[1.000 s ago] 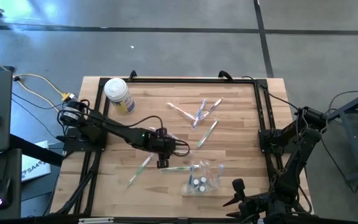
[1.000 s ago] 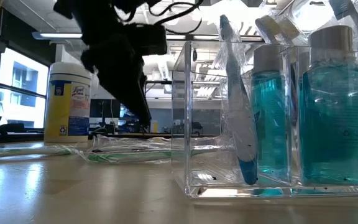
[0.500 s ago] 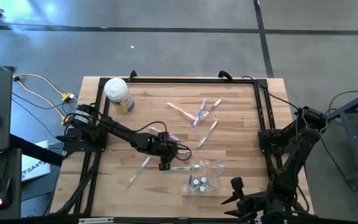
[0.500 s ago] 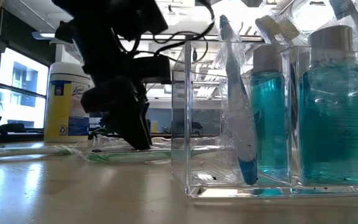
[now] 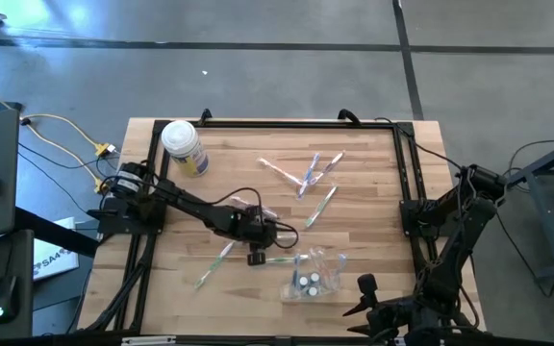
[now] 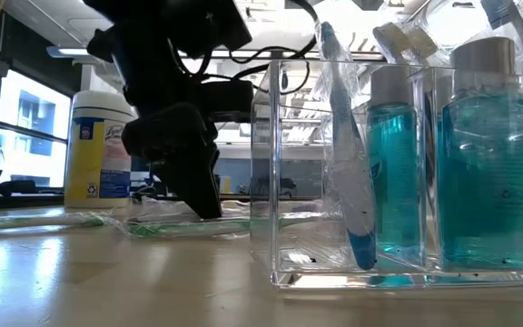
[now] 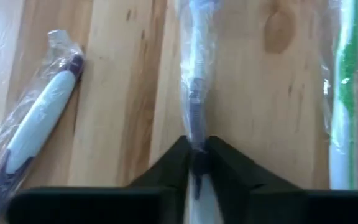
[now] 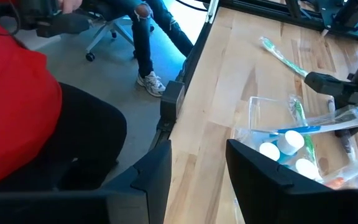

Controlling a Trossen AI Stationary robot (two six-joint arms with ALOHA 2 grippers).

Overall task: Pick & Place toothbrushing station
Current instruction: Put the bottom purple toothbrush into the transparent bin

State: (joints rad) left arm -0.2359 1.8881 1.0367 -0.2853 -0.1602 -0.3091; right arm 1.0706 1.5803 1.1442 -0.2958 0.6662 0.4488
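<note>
The clear holder (image 5: 313,274) stands near the table's front and holds blue bottles and a wrapped toothbrush (image 6: 348,163). My left gripper (image 5: 255,254) is down at the table just left of it, shut on a wrapped toothbrush (image 5: 279,259) that lies on the wood. More wrapped toothbrushes lie flat: several at the far middle (image 5: 308,175) and one near the front left (image 5: 214,264). My right gripper (image 5: 366,288) hangs open at the front right edge, with nothing between its fingers (image 8: 197,168). My left gripper pinches the wrapped toothbrush between its two fingers (image 7: 173,163), on the handle (image 7: 194,127) near the end toward the table's left. The fingers slant steeply down from above, in line with the brush. The toothbrush lies on the table and points toward the holder.
A white-lidded jar with a yellow label (image 5: 183,146) stands at the far left. A purple-and-white brush (image 7: 39,124) and a green one (image 7: 344,93) lie on either side of the held one. A person in red (image 8: 17,93) sits beside the table's front edge.
My left gripper has come down toward the table, onto the toothbrush beside the holder. The toothbrush has stayed on the wood.
</note>
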